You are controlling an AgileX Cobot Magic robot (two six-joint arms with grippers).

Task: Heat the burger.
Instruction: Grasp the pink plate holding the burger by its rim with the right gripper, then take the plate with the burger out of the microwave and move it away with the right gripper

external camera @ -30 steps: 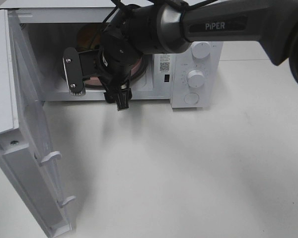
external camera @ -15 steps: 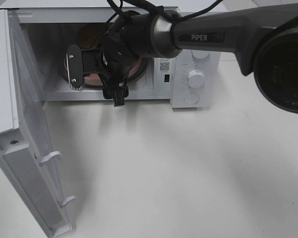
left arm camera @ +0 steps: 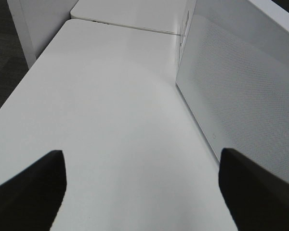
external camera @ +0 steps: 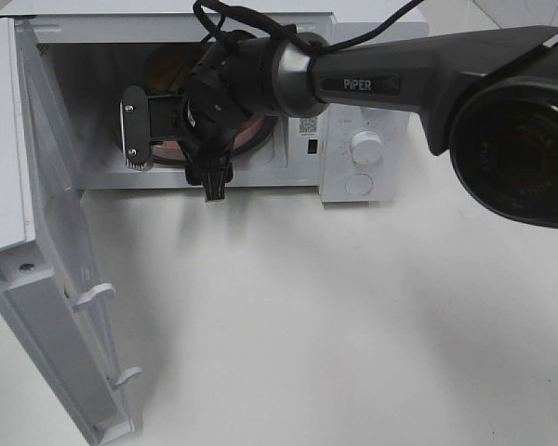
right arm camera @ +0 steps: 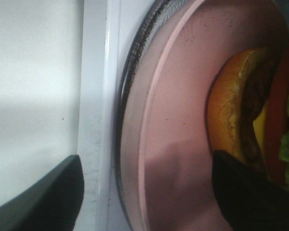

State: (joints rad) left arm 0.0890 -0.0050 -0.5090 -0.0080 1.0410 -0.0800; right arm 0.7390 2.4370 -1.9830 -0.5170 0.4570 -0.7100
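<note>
The burger (right arm camera: 238, 120) sits on its round pink plate (right arm camera: 183, 91) on the glass turntable inside the open microwave (external camera: 93, 93). In the high view only the bun top (external camera: 165, 63) and a piece of pink plate (external camera: 257, 136) show behind the arm. My right gripper (external camera: 172, 160) is at the microwave's opening with its jaws wide apart. In the right wrist view the gripper (right arm camera: 147, 161) has one finger over the white sill and the other over the plate beside the burger. My left gripper (left arm camera: 140, 156) is open and empty over the table.
The microwave door (external camera: 56, 307) swings out to the front left. The control panel with knobs (external camera: 365, 146) is to the right of the cavity. The left wrist view shows the microwave's perforated door and the white table (left arm camera: 111, 96).
My right gripper has moved a little back and left, further into the microwave's opening, still open. The burger and plate have not moved.
</note>
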